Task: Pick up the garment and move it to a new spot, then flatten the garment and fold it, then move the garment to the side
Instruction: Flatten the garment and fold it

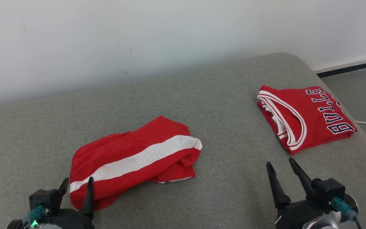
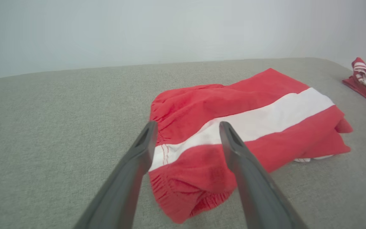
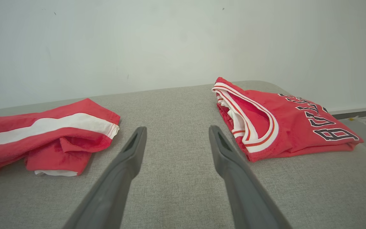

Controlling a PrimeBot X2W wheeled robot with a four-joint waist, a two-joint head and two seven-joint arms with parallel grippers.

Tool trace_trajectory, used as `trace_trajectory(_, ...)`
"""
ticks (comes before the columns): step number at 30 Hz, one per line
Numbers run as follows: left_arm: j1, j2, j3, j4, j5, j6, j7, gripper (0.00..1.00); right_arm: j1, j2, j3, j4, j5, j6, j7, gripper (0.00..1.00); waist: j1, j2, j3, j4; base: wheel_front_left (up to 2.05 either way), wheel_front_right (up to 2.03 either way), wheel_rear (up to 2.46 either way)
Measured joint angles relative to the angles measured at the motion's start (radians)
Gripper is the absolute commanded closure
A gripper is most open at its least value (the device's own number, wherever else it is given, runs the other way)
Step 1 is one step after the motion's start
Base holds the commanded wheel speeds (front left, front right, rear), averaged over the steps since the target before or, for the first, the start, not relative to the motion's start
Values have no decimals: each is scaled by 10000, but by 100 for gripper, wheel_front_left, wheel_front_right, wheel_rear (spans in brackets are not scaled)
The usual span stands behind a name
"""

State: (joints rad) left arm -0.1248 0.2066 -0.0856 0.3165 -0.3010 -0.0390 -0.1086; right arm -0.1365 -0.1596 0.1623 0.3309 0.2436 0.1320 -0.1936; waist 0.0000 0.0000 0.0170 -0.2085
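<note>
Two grippers stand wide open, neither holding anything. The left gripper (image 1: pixel 78 179) is at the waistband end of the red shorts (image 1: pixel 135 159), which lie loosely folded at 7 o'clock on the grey cushion (image 1: pixel 202 95). The right gripper (image 1: pixel 279 161) hovers over bare fabric at 5 o'clock. A pinch that takes only the top layer would likely spill the fold, since an under-layer already pokes out. The Bulls jersey (image 1: pixel 307 117) at 3 o'clock sits near the cushion's rounded drop-off. Free room lies between the garments and toward 12.
</note>
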Motion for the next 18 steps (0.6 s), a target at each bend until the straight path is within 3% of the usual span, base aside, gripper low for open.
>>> trace_trajectory(4,-239,148,-232,732,587,633,947,0,-75,17,94,8,0,0,0,0,0,0,49,-67,0,0,0)
trace_trajectory(11,-315,-42,-385,1256,556,907,1402,0,-86,-6,23,50,12,0,-17,0,2,0,99,-167,0,0,0)
trace_trajectory(12,-293,-102,-387,1283,489,903,1475,11,-80,-8,4,52,12,0,-17,0,2,0,100,-158,0,0,0)
trace_trajectory(13,-287,-134,-380,1335,454,911,1574,31,-74,-10,-12,52,12,0,-19,0,2,0,100,-147,0,0,0)
trace_trajectory(15,-269,-153,-330,1381,334,917,1722,39,-61,-12,-48,54,12,0,-19,0,1,0,95,-119,0,0,0)
trace_trajectory(18,-235,-222,-351,1394,163,901,1879,85,-66,6,-21,54,8,0,-17,0,2,0,73,-79,0,0,0)
